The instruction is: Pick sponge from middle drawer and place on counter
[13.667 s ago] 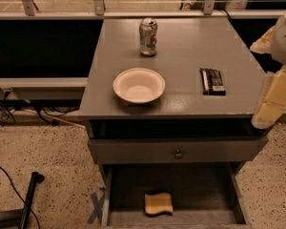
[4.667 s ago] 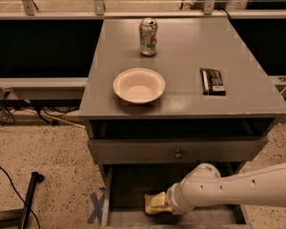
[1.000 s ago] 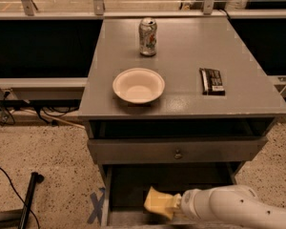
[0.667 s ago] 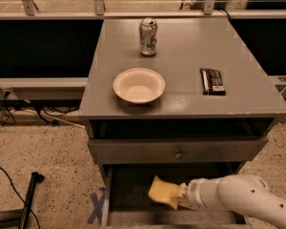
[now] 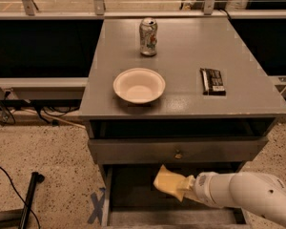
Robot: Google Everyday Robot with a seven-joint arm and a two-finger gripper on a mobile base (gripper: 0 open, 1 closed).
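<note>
One yellow sponge [image 5: 169,182], clamped in the tool [image 5: 186,188], hangs tilted over the open middle drawer [image 5: 133,197], long axis diagonal, free end pointing up-left. Grey table [image 5: 190,37] up top has a bowl [image 5: 139,85], can [image 5: 148,36] and snack bar [image 5: 213,81]; speckled floor [image 5: 57,161] all around.

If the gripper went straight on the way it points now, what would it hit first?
The gripper, shut on the soft yellow sponge over the grey metal middle drawer, points down and left; probably the drawer's bottom comes first, though depth is unclear.
</note>
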